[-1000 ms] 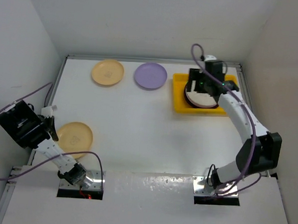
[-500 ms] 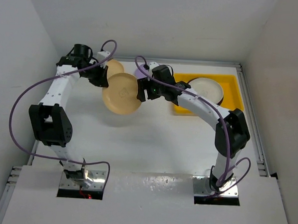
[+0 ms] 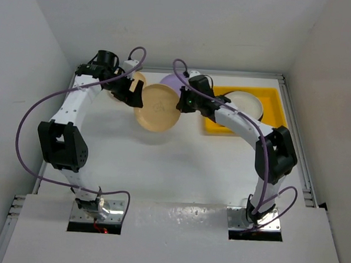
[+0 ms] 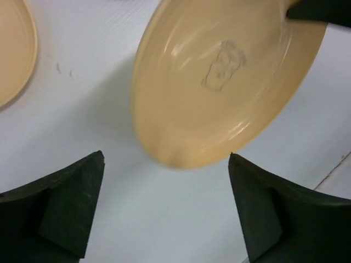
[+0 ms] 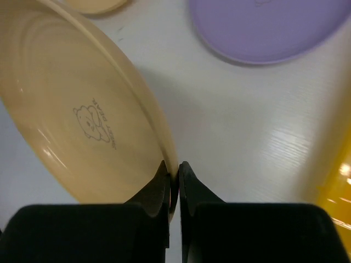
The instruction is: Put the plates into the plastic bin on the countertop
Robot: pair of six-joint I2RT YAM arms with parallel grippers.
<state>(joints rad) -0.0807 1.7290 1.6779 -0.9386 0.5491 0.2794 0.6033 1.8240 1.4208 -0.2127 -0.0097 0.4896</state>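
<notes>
A pale orange-yellow plate (image 3: 158,107) (image 4: 219,82) (image 5: 82,126) hangs tilted above the countertop (image 3: 162,160). My right gripper (image 3: 180,102) (image 5: 174,172) is shut on its right rim. At the plate's left edge my left gripper (image 3: 130,95) (image 4: 165,159) stands open, its fingers apart from the rim. The yellow plastic bin (image 3: 272,108) (image 5: 340,181) at the back right holds a cream plate (image 3: 246,103). A lilac plate (image 3: 169,80) (image 5: 269,27) and a second orange-yellow plate (image 3: 138,78) (image 4: 13,49) lie at the back, partly hidden by the arms.
White walls close the countertop at the back and on both sides. Purple cables loop along both arms. The arm bases sit at the near edge.
The left gripper has opened and let go of the orange-yellow plate. The right gripper has shut on the plate's right rim, and the plate has shifted slightly right.
</notes>
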